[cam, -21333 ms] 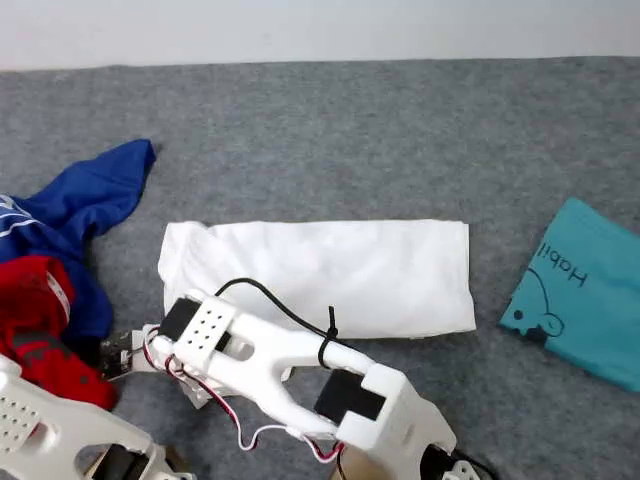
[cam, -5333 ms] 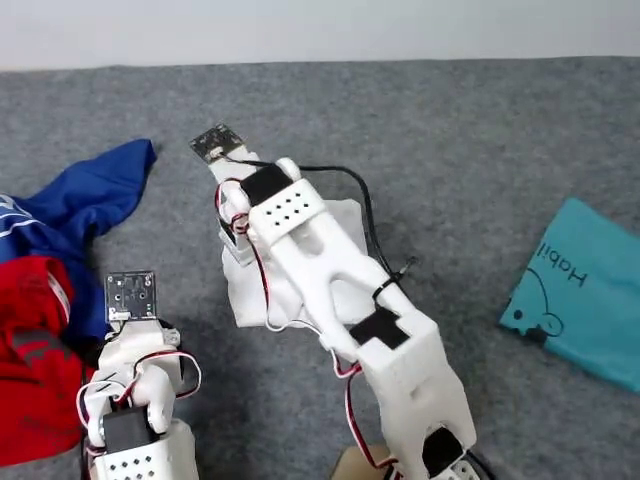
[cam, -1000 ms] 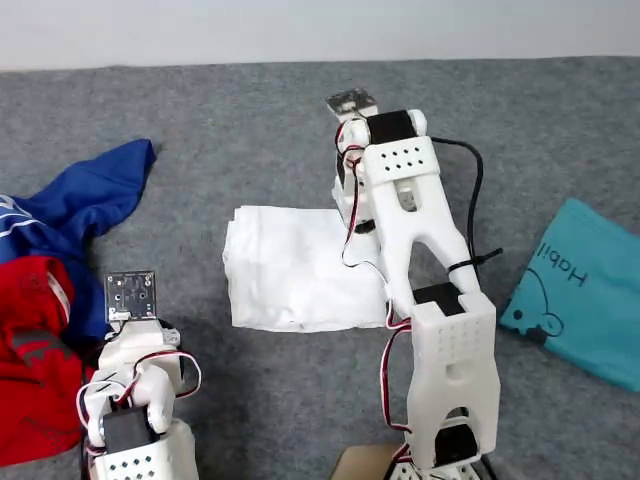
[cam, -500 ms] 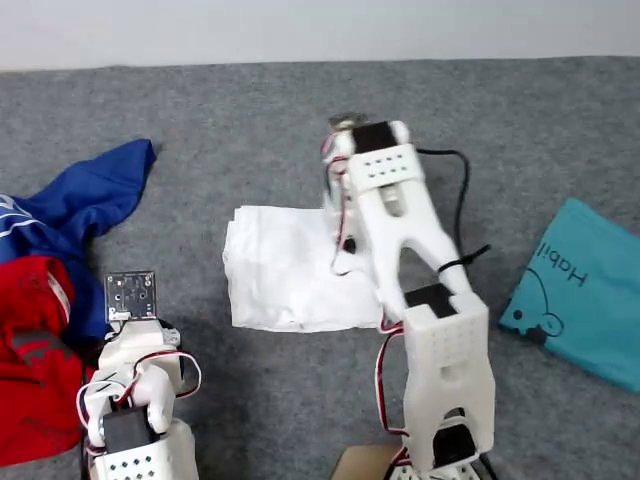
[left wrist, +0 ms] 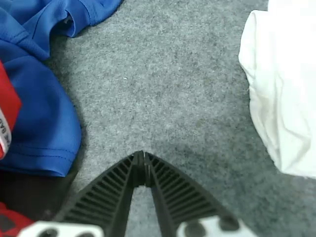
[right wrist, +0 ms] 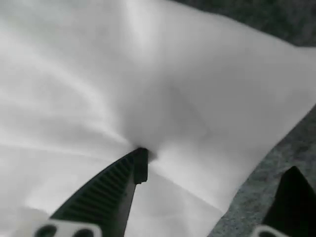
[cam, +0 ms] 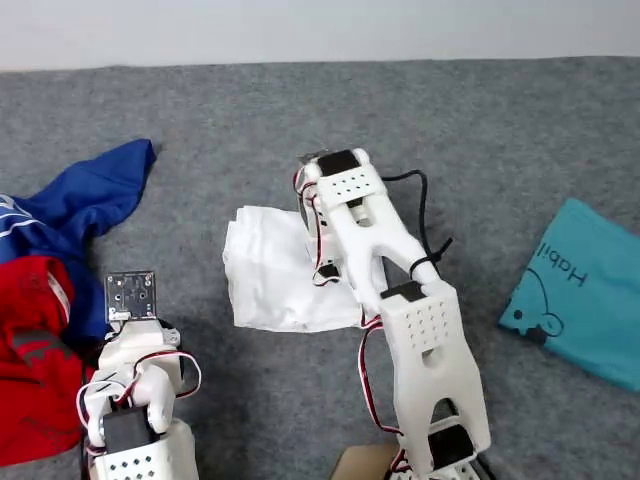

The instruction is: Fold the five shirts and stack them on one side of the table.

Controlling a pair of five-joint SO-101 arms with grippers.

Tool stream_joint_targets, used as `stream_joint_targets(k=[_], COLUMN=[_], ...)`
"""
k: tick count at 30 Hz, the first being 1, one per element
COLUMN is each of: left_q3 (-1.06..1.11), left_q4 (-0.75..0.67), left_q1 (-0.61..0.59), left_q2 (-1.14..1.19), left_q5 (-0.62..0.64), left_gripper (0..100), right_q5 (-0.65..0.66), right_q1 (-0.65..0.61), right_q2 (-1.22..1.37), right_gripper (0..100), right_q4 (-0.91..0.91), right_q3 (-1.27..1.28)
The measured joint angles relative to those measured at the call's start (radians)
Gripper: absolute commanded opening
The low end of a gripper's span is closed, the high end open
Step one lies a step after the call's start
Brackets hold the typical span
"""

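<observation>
A folded white shirt (cam: 268, 270) lies mid-table. The right arm (cam: 350, 215) hangs over its right part. In the right wrist view my right gripper (right wrist: 217, 182) is open, one fingertip (right wrist: 140, 165) pressed into the white shirt (right wrist: 148, 74), the other off its edge above grey table. My left gripper (left wrist: 144, 170) is shut and holds nothing, low over bare table between the blue shirt (left wrist: 34, 113) and the white shirt (left wrist: 284, 89). The blue shirt (cam: 85, 205) and a red shirt (cam: 35, 330) lie crumpled at the left edge. A folded teal shirt (cam: 585, 290) sits at the right.
The table is covered in grey felt (cam: 450, 140), bare along the far side and between the white and teal shirts. The left arm (cam: 130, 400) stands at the near left beside the red shirt. A pale wall borders the far edge.
Over the last second the right arm swung left and nearer, from the white shirt's far right corner to over its right part. The shirt was folded smaller since the earliest frame. Left arm moved since then too.
</observation>
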Motion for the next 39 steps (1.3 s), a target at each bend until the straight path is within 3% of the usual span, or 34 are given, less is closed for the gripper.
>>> stream_joint_targets(k=[4,9,18,23,29,35,39], left_q3=[0.0,0.0,0.0,0.0,0.0,0.0,0.0], left_q4=[0.0,0.0,0.0,0.0,0.0,0.0,0.0], left_q1=[0.0,0.0,0.0,0.0,0.0,0.0,0.0], left_q2=[0.0,0.0,0.0,0.0,0.0,0.0,0.0], left_q5=[0.0,0.0,0.0,0.0,0.0,0.0,0.0], left_gripper=[1,1,1,1,1,1,1], right_q5=[0.0,0.044,0.166,0.344,0.657,0.953,1.048], right_q1=[0.002,0.002,0.077,0.195,0.331,0.428,0.41], right_q2=[0.018,0.021,-0.003,-0.087,-0.199,-0.21,-0.204], right_gripper=[33.6,0.8,1.0,1.0,1.0,1.0,1.4], right_q4=[0.008,0.025,0.072,0.074,0.058,-0.144,-0.353], right_q3=[-0.014,-0.015,0.0,0.003,0.003,0.003,0.003])
